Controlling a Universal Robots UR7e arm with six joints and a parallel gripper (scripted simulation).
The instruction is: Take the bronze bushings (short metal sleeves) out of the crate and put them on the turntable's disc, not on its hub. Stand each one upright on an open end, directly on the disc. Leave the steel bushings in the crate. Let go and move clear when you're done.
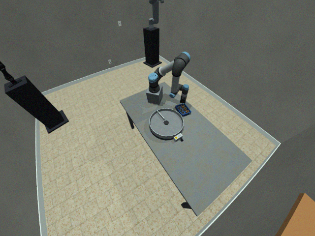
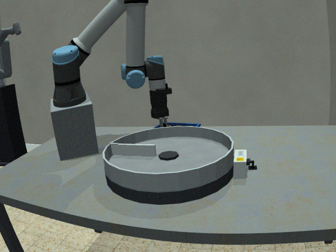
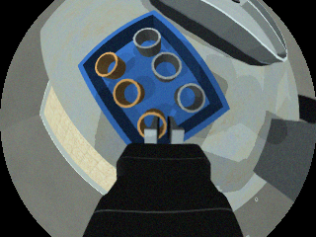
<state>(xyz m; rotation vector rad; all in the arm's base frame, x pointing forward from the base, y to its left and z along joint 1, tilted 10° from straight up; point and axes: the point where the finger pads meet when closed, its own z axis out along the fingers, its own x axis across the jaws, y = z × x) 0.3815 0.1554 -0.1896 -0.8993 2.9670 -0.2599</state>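
The blue crate (image 3: 152, 75) holds three bronze bushings (image 3: 107, 63) (image 3: 128, 93) (image 3: 153, 121) and three steel bushings (image 3: 148, 39) (image 3: 166, 66) (image 3: 192, 98), all upright on an open end. My gripper (image 3: 163, 122) hangs just above the crate's near corner, over the nearest bronze bushing, fingers a little apart and empty. In the exterior view the fingertips (image 2: 163, 122) sit just above the crate rim (image 2: 177, 125), behind the turntable (image 2: 168, 154). Its disc holds no bushings, and the dark hub (image 2: 168, 155) is at its centre.
The turntable has a raised rim and a white bar (image 2: 133, 149) running from rim to hub. A small white control box (image 2: 240, 163) sits at its right side. The arm's grey pedestal (image 2: 73, 127) stands to the left of the crate.
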